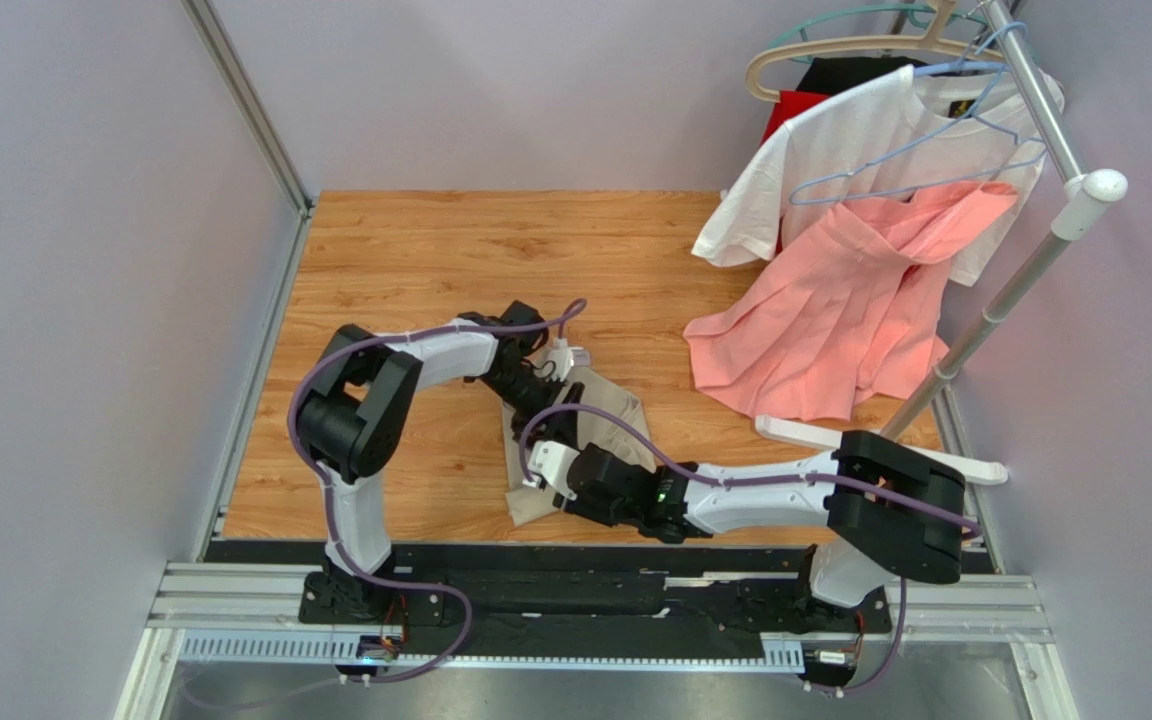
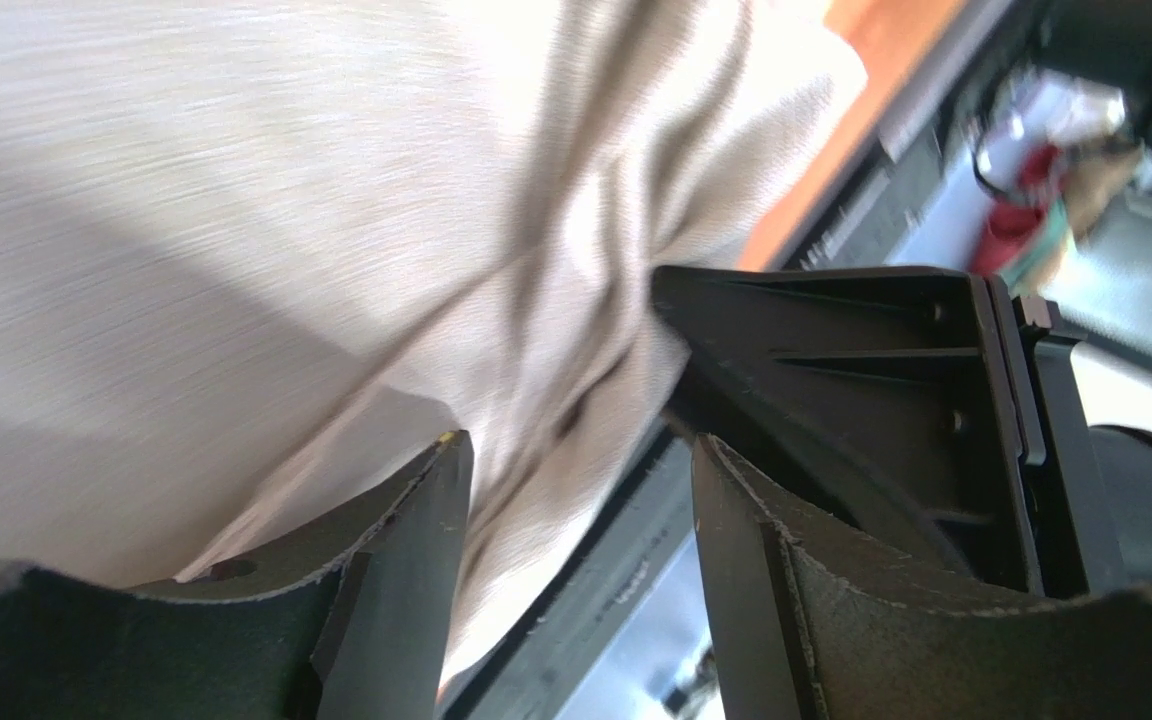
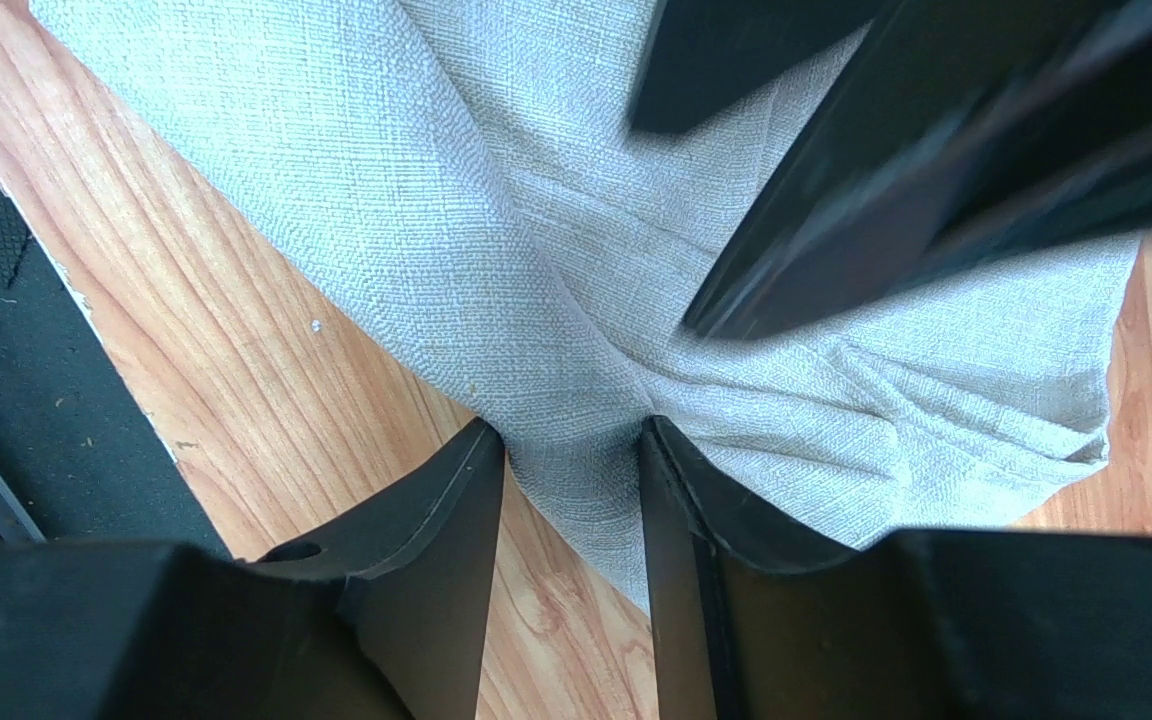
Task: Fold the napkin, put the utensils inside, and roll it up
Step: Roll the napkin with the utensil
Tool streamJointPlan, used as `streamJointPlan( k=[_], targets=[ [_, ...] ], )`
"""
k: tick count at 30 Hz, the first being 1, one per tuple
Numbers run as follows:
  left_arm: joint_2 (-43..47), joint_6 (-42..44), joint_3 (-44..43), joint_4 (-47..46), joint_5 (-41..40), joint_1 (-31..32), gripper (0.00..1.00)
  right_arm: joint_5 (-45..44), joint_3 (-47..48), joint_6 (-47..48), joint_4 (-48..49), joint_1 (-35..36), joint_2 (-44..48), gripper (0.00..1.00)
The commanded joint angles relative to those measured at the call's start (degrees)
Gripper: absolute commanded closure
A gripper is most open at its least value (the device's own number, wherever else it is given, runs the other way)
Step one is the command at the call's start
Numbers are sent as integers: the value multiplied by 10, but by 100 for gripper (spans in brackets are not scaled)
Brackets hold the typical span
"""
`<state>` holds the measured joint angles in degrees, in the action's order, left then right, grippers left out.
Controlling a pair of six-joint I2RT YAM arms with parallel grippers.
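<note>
The napkin [image 1: 620,408] lies rumpled on the table [image 1: 417,255] between the arms — light, limp cloth, likely to sag and slide, best pinched at a corner or hem — the left gripper [image 2: 579,450] spread wide over it, the right gripper [image 3: 570,435] closed on a pinch of its near edge.

I see a wood-grain table [image 1: 417,255] enclosed by plain grey walls [image 1: 86,300]. At its far right corner stands a white rack [image 1: 1040,248]. A white T-shirt [image 1: 838,143] hangs from it, and below that a salmon-pink garment [image 1: 838,323] whose hem rests on the table
</note>
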<state>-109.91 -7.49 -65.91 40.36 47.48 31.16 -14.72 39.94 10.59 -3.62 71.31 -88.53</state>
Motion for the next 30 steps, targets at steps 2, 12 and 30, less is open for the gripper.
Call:
streamJointPlan(
  k=[2,12,30],
  targets=[
    [78,-51,8,-18,-81,-54,35,50,-1,-50,-46,-6,-6,60],
    [217,-140,79,-46,-278,-137,28,76,0,-79,-53,-36,12,60],
    [628,-376,453,-288,-257,-131,31,139,14,-135,-45,-91,-16,60]
  ],
)
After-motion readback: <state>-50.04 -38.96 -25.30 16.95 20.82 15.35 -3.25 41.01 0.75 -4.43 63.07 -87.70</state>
